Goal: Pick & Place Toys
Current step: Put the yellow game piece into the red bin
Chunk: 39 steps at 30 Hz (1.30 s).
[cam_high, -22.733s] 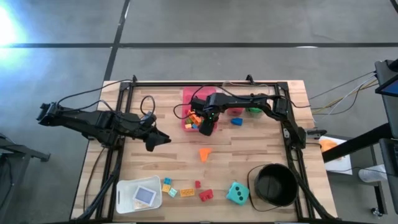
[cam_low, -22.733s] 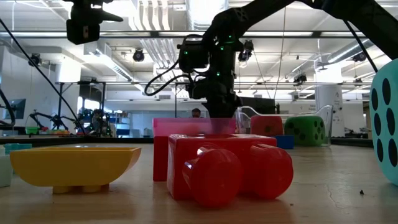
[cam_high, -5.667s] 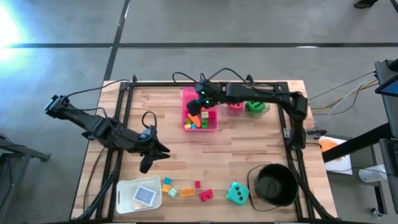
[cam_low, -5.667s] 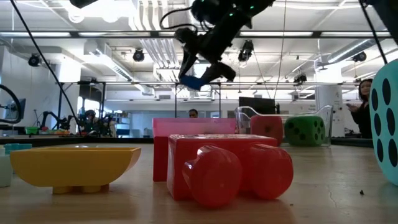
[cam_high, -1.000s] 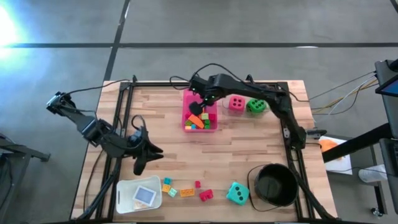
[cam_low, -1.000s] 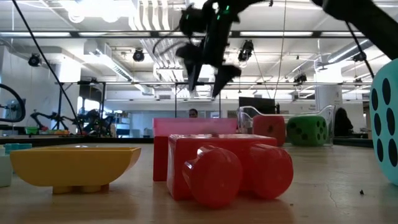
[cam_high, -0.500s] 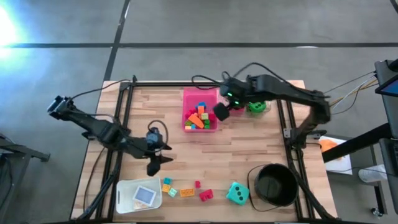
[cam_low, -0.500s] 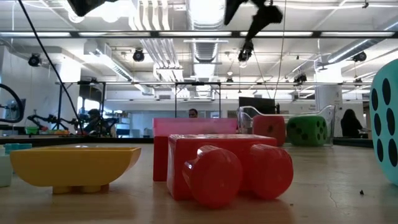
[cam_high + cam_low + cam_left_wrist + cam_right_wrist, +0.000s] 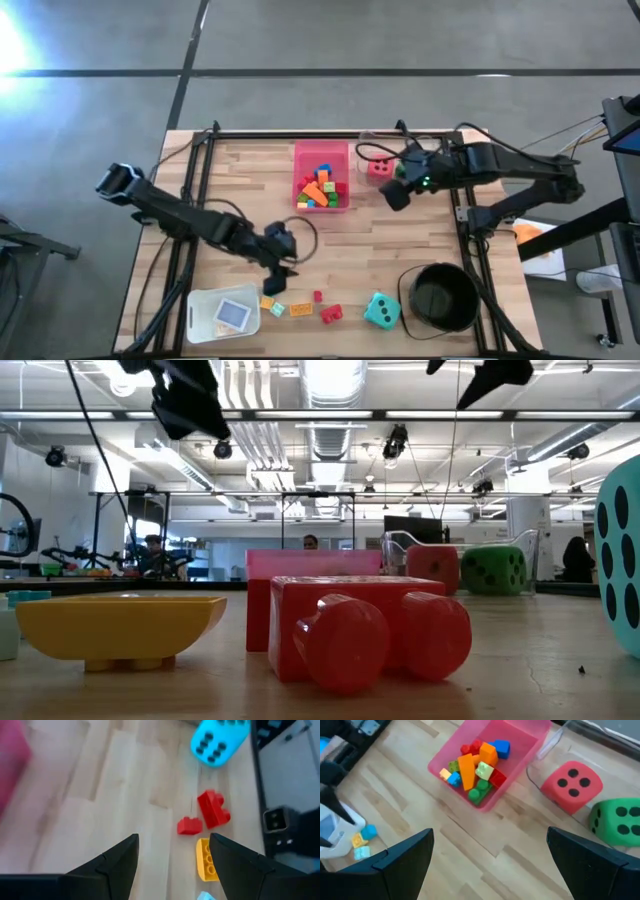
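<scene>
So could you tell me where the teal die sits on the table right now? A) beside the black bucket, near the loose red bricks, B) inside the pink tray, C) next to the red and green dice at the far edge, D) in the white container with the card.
A: the teal die rests on the bare wood just beside the black bucket, with the loose red bricks on its other side.

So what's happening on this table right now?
Two arms are sorting toys into a pink tray, which already holds a pile of coloured bricks. The left gripper, open and empty, hangs over the loose bricks at the near edge, by the white container. The right gripper, open and empty, hovers beside the tray near the red die and green die.
</scene>
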{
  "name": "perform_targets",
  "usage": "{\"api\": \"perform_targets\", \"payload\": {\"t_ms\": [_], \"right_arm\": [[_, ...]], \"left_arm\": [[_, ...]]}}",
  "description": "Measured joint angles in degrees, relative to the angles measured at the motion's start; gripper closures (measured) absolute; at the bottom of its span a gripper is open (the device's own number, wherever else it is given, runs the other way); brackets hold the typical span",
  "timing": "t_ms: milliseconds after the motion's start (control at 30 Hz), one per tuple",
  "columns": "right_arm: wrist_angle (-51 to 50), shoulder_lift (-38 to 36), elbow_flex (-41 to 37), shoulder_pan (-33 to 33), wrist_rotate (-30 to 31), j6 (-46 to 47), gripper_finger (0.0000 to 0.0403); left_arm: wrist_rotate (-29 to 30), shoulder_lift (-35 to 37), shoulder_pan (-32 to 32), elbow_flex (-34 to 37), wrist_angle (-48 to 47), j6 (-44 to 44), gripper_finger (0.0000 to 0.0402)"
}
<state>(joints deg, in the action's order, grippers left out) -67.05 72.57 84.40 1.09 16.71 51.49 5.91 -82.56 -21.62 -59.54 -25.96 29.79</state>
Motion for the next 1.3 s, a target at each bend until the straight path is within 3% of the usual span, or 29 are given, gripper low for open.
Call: {"api": "perform_targets", "payload": {"t_ms": [300,567,1067,1300], "right_arm": [[8.28,-8.52,-10.87,2.08,-1.64,-2.01,0.002],[9.18,-13.65,-15.59,4.0,-1.68,1.16,0.002],[9.48,-16.58,-17.68,4.31,-0.17,0.82,0.002],[9.56,-16.69,-17.42,4.31,-0.04,-0.23,0.0021]], "left_arm": [[-2.86,-13.82,-4.4,-5.81,0.08,-7.22,0.0156],[-4.56,-20.67,-8.3,-10.77,0.09,-10.15,0.0156],[-5.26,-26.2,-9.87,-11.1,0.66,-3.82,0.0157],[0.68,-28.4,-11.28,-16.46,-1.04,-4.42,0.0156]]}}
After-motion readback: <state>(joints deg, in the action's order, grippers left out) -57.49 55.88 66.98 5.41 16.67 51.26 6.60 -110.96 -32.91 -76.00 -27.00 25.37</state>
